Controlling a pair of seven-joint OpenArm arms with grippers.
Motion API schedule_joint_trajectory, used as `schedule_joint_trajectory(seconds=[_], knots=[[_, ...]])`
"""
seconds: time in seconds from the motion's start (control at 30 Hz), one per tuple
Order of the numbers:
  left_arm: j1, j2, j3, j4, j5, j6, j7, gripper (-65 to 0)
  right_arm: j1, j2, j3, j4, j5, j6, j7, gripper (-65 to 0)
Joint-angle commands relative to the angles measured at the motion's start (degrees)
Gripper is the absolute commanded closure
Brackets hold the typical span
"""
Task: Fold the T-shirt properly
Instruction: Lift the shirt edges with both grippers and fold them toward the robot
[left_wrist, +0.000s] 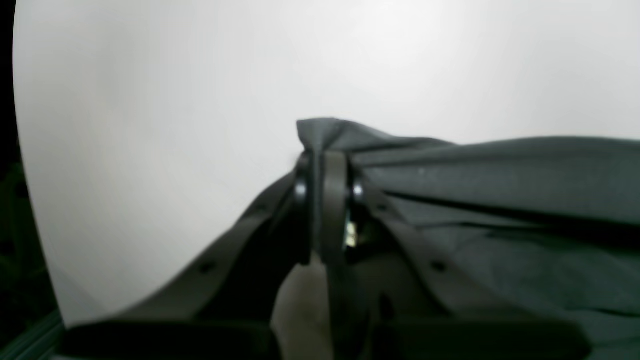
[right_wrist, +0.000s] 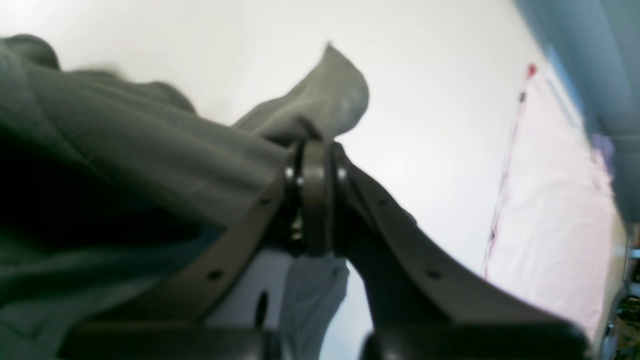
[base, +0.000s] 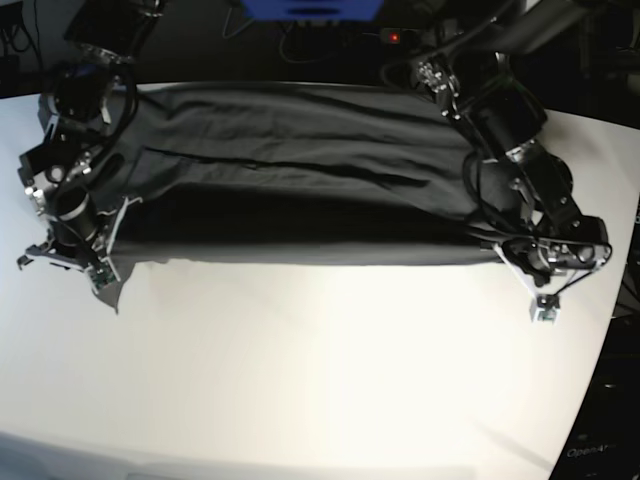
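- T-shirt (left_wrist: 500, 200) first, in your left wrist view: the dark charcoal cloth fills the right half of the picture and runs in long folds toward the left gripper (left_wrist: 325, 160). You can see its jaws pressed together on a bunched edge of the cloth, a small peak of fabric poking out above the tips. Behind it lies the white table (left_wrist: 150, 125), bare and bright.
- In your right wrist view, the right gripper (right_wrist: 312, 150) is likewise clamped on the shirt, jaws closed with a pointed flap of grey fabric standing up past the tips. The rest of the cloth spreads to the left of the picture, and a strip of it hangs below the jaws. The picture is blurred, so finer detail is lost to you.
- In the base view, you see the shirt stretched sideways across the far half of the table, between the two arms. The front edge looks raised, casting a dark shadow band beneath it. The right gripper sits at the picture's left edge of the cloth, the left gripper at its right.
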Motion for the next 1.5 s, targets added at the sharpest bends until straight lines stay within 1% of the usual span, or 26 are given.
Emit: schedule_joint_trajectory(seconds=[0.0, 0.1, 0.2, 0.27, 0.4, 0.57, 0.67, 0.8, 1.13, 1.23, 1.33, 1.4, 1.43, 1.47], knots=[[-1.0, -0.8, 1.1, 2.2, 0.3, 0.3, 0.8, -2.8, -0.1, 0.7, 0.3, 1.3, 0.0, -0.6, 0.6, -0.7], [0.2, -0.8, 2.5, 5.9, 0.3, 0.3, 3.1, -2.8, -1.3, 1.1, 0.3, 1.6, 0.0, -0.6, 1.0, -0.7], [2.0, -0.8, 4.0, 10.1, 0.5, 0.3, 3.4, -2.8, -2.7, 1.7, 0.4, 1.6, 0.0, -0.6, 1.1, -0.7], [3.5, -0.8, 5.1, 11.9, 0.4, 0.3, 3.4, -2.8, -3.7, 1.9, 1.9, 1.7, 0.0, -0.6, 1.3, -0.7], [5.2, -0.8, 5.2, 13.6, 0.2, 0.3, 3.4, -2.8, -4.4, 2.0, 3.8, 1.7, 0.0, -0.6, 3.5, -0.7], [5.7, -0.8, 4.9, 13.8, 0.5, 0.3, 3.7, -2.8, -5.9, 2.1, 5.8, 1.9, 0.0, -0.6, 4.0, -0.7], [6.5, -0.9, 5.2, 14.4, 0.2, 0.3, 6.0, -2.8, -7.2, 2.3, 6.5, 2.4, 0.0, -0.6, 4.0, -0.7], [6.7, -0.8, 5.3, 17.5, 0.0, 0.3, 7.3, -2.8, -8.5, 2.3, 6.5, 3.0, 0.0, -0.6, 4.0, -0.7], [7.0, -0.3, 5.2, 17.3, -0.3, 0.3, 6.6, -2.8, -8.8, 2.1, 6.2, 2.8, 0.1, -0.6, 4.1, -0.7], [6.8, 1.4, 5.1, 16.6, -3.8, 0.3, 3.1, -3.2, -8.8, 2.1, 6.2, 2.6, 0.1, -0.6, 4.1, -0.7], [6.4, 2.8, 5.2, 14.6, -4.4, 0.3, 1.5, -3.3, -8.8, 2.0, 5.4, 2.6, 0.1, -0.6, 4.1, -0.7], [4.5, 3.2, 5.2, 12.7, -4.4, 0.3, 1.5, -5.6, -8.8, 2.0, 5.2, 2.6, 0.1, -0.6, 4.1, -0.7], [3.2, 3.2, 5.1, 11.0, -4.4, 0.3, 1.5, -7.7, -8.8, 2.0, 5.0, 2.6, 0.1, -0.6, 4.1, -0.7], [2.0, 3.2, 4.9, 9.0, -4.4, 0.3, 1.5, -11.2, -8.8, 2.0, 4.6, 2.6, 0.1, -0.6, 4.1, -0.7]])
